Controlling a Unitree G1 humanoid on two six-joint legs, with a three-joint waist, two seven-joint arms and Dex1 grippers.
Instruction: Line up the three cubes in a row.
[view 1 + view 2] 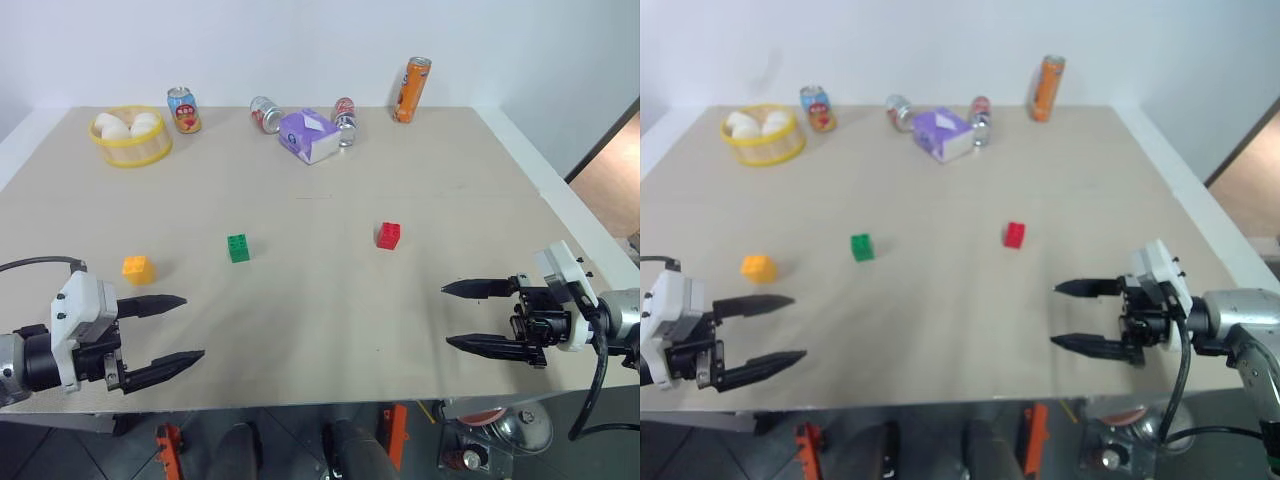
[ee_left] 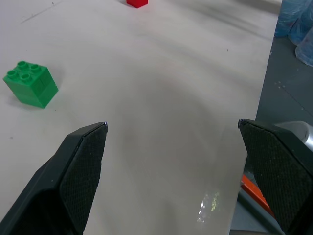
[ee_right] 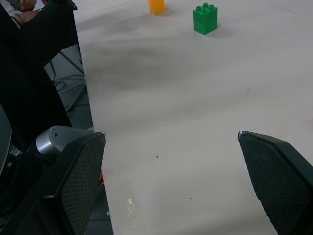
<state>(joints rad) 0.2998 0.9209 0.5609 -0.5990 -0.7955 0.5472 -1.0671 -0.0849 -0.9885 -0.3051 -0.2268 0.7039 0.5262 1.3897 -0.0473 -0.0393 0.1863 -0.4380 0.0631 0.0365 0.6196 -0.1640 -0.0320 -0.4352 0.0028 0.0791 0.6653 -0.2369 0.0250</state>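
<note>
Cubes [image 1: 238, 247] spread mid-table, apart from both open grippers.

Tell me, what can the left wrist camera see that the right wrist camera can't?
Left wrist view's own: the red cube, farther off than the green one.
Right wrist view's own: the orange cube, beside the green one.
Shared: the green cube and the table. Each view also looks out between open fingers, the left end effector in one and the right end effector in the other, both holding nothing.
</note>
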